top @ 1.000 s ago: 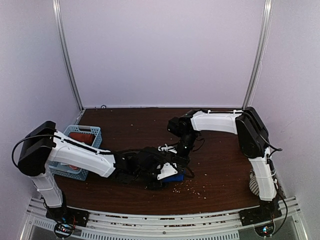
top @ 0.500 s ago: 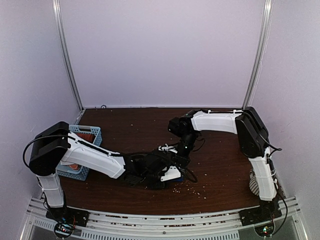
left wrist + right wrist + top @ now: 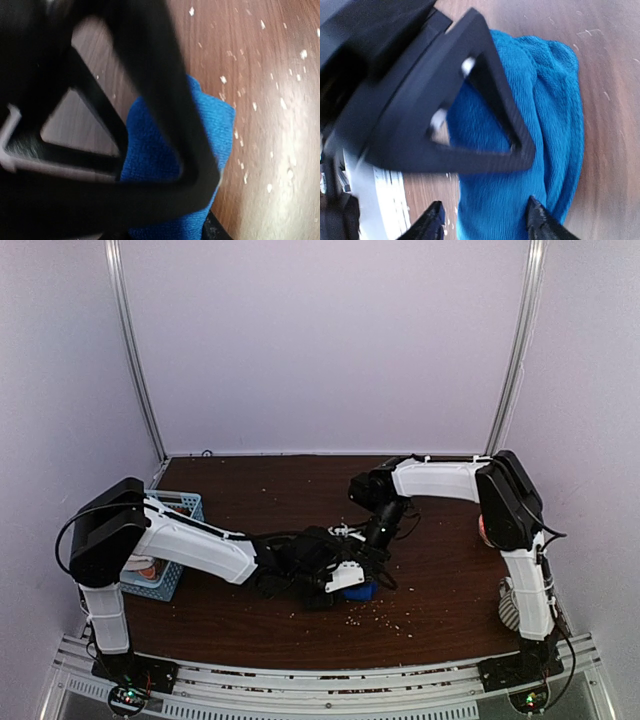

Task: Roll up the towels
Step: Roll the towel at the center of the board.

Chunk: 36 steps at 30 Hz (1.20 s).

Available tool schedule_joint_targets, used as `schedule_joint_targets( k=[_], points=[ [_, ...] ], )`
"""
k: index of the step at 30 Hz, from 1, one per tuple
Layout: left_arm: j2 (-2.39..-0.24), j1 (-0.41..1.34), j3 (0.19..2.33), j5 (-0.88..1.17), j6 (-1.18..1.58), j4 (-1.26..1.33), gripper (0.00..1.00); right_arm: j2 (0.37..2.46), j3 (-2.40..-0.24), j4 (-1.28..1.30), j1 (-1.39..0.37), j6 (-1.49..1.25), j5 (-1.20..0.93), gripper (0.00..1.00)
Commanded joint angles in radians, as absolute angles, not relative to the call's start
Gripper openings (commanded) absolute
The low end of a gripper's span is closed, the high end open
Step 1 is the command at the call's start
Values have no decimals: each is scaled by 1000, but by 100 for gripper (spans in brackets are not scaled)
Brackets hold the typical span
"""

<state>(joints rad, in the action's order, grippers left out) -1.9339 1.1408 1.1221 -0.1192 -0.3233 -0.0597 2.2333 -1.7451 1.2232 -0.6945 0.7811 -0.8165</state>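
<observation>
One blue towel [image 3: 362,591], left hand [image 3: 340,578] and right hand [image 3: 372,558] at it

blue towel [image 3: 362,591] mostly hid by arms | basket [image 3: 178,502] part behind L arm [image 3: 195,545] | contents maybe towel, too small

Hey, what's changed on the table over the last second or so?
The left arm dipped a little, keeping the left claw over the blue towel. The right claw opened and shifted slightly right. The towel and the basket stayed roughly put.

1 blue towel [image 3: 361,591], 1 basket [image 3: 188,504].
</observation>
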Motion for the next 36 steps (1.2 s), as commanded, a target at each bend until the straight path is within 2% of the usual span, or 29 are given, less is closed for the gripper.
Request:
schedule_joint_targets(
  k=[1, 4, 7, 9, 12, 15, 19, 23, 27, 30, 36],
  points=[
    [-2010, 1086, 1150, -26, -256, -141, 36, 2125, -1695, 1330, -608, 835, -829, 61],
    [-2048, 1054, 1203, 33, -217, -194, 35, 2028, -1655, 1312, -535, 824, -858, 68],
    [-2098, 1021, 1281, 121, -176, -258, 33, 1883, -1566, 1209, -480, 767, -834, 64],
    [-2132, 1005, 1343, 175, -146, -293, 33, 1775, -1465, 1027, -453, 619, -780, 60],
    [-2211, 979, 1444, 248, -99, -376, 34, 1594, -1265, 728, -426, 478, -632, 64],
    [-2255, 960, 1503, 320, -68, -431, 34, 1465, -1129, 618, -425, 517, -571, 64],
    [-2292, 916, 1541, 432, -21, -454, 34, 1371, -1031, 620, -437, 619, -600, 58],
    [-2314, 890, 1549, 500, 15, -454, 33, 1336, -978, 606, -479, 680, -578, 56],
    [-2319, 885, 1548, 529, 16, -450, 33, 1361, -932, 518, -584, 688, -420, 55],
    [-2321, 884, 1546, 540, 13, -450, 33, 1384, -913, 411, -676, 692, -277, 58],
    [-2334, 864, 1540, 573, 18, -456, 32, 1472, -950, 312, -784, 784, -175, 62]
  ],
)
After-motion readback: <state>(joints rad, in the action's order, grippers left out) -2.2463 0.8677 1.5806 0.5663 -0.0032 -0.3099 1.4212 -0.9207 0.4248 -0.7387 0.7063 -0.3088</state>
